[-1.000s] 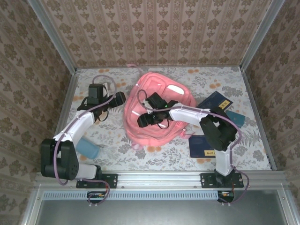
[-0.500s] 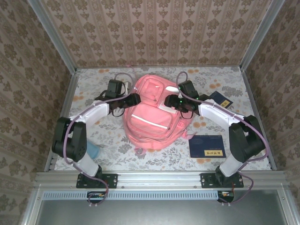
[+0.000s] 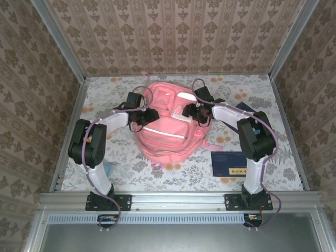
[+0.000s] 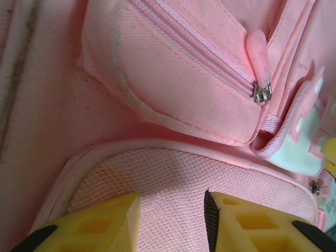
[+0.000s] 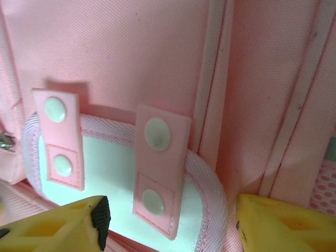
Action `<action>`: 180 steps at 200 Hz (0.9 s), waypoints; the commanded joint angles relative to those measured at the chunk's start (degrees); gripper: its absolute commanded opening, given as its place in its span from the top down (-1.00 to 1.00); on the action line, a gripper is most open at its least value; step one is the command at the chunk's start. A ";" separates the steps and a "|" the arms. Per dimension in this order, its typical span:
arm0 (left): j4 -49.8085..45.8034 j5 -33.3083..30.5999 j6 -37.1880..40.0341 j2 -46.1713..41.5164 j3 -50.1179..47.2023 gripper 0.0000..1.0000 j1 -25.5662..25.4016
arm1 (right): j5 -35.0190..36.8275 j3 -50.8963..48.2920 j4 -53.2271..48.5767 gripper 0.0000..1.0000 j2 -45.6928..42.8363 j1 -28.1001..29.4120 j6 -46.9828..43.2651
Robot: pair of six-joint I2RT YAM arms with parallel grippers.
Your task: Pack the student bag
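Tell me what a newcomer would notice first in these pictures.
The big pink student bag in the middle of the flowered table catches the eye first. Both arms reach in toward its far end, with the left claw and the right claw open close over the fabric, one from each side. A dark-blue booklet lies flat on the table to the bag's right, near the right arm's base.

Item: student bag (image 3: 167, 126), pink, white stripe.
Pose: I see it flat, front up.
Place: between left gripper (image 3: 150, 116) and right gripper (image 3: 187, 110).
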 commanded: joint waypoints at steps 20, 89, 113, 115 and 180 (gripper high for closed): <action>-7.97 -5.12 6.48 -0.48 3.34 0.06 4.56 | -7.00 7.34 0.93 -0.38 4.78 1.69 -1.87; -22.86 -17.18 16.23 -8.32 12.67 -0.56 -5.34 | -0.19 -9.55 -1.36 -0.65 -16.47 -3.92 -1.21; -28.11 -25.50 16.64 -9.01 14.55 -0.57 -13.39 | 1.02 -17.19 -0.71 -0.80 -22.46 -7.38 -1.22; -28.49 -26.15 16.64 -8.91 14.77 -0.57 -13.97 | 1.23 -17.68 -0.60 -0.83 -22.87 -7.63 -1.25; -36.86 -37.57 14.43 1.64 24.78 -0.23 -25.98 | 2.95 -25.25 0.96 -0.99 -29.14 -13.03 -5.00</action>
